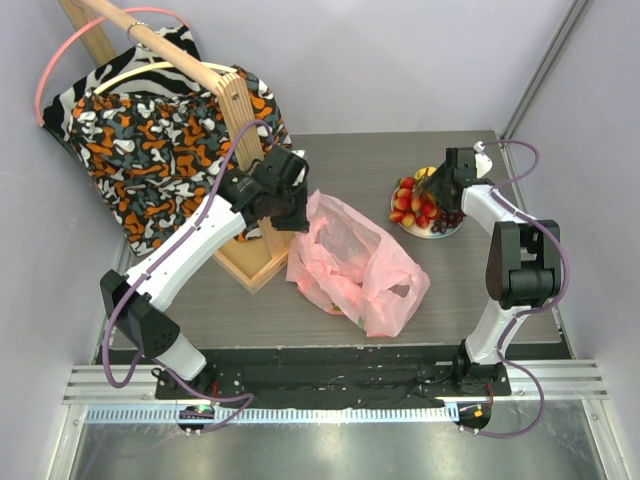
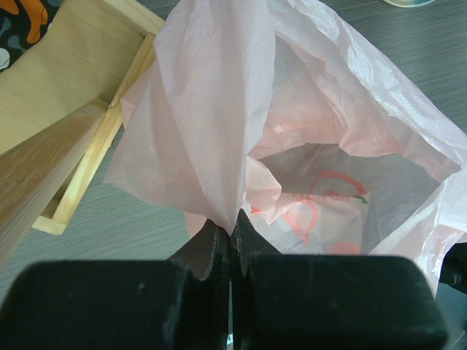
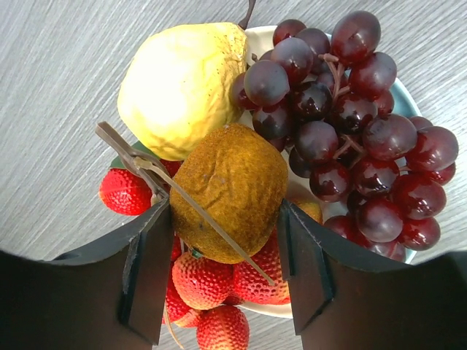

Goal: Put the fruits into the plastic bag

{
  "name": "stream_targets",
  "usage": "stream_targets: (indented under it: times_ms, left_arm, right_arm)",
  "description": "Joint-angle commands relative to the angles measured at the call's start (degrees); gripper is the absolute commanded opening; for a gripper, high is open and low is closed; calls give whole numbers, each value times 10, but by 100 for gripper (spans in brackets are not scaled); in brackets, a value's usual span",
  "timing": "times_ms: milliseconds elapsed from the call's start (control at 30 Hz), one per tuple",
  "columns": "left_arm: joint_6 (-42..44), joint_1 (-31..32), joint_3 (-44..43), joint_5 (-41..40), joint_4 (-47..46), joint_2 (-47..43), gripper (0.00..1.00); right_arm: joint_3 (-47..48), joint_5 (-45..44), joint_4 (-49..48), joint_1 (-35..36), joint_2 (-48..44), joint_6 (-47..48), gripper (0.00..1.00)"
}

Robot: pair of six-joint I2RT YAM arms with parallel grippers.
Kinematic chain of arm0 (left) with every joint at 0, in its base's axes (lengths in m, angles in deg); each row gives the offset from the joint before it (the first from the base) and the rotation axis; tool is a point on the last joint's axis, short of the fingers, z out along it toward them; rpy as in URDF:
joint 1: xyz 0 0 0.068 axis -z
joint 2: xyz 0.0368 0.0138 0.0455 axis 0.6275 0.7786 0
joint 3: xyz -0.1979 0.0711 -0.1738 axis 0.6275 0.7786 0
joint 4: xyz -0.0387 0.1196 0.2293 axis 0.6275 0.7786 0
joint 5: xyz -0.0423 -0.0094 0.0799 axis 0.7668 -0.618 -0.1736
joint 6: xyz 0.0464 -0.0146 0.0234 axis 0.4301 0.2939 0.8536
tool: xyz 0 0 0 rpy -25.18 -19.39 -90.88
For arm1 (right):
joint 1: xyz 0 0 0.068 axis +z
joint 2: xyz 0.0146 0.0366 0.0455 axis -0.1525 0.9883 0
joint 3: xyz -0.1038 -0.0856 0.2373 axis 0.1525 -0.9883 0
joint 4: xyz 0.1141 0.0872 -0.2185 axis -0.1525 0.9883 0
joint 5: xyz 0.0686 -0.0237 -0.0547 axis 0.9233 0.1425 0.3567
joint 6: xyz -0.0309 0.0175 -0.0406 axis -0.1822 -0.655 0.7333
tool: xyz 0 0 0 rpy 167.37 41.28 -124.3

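The fruits are piled on a pale plate [image 3: 399,100] at the back right of the table [image 1: 425,205]. The pile holds a brown fuzzy fruit [image 3: 230,189], a yellow fruit [image 3: 179,87], a dark grape bunch [image 3: 350,138] and red strawberries [image 3: 204,281]. My right gripper [image 3: 226,208] is down over the pile, with its fingertips pressed against both sides of the brown fruit. The pink plastic bag [image 1: 350,265] lies mid-table with its mouth gaping. My left gripper [image 2: 232,226] is shut on a pinch of the bag's rim [image 2: 219,109] and holds that edge up.
A wooden frame [image 1: 245,150] stands just left of the bag, close beside my left gripper. An orange-black patterned cloth [image 1: 150,150] hangs over it at the back left. Walls close in the table on the left, back and right.
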Motion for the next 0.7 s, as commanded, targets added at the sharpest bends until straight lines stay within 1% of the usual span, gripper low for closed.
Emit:
stream_targets:
  times_ms: [0, 233, 500, 533, 667]
  left_arm:
    - [-21, -11, 1, 4, -11, -20, 0]
    - [-24, -12, 8, 4, -14, -25, 0]
    - [-24, -12, 23, 4, -23, -35, 0]
    - [-24, -12, 23, 20, -24, -36, 0]
    - [-24, -12, 29, 25, -34, -40, 0]
  right_arm:
    - [8, 0, -30, -1, -2, -12, 42]
    - [-14, 17, -18, -1, -43, -8, 41]
    - [-40, 9, 6, -1, -87, 10, 41]
    - [-42, 7, 8, -1, -90, 10, 41]
    - [-48, 9, 15, -1, -102, 12, 41]
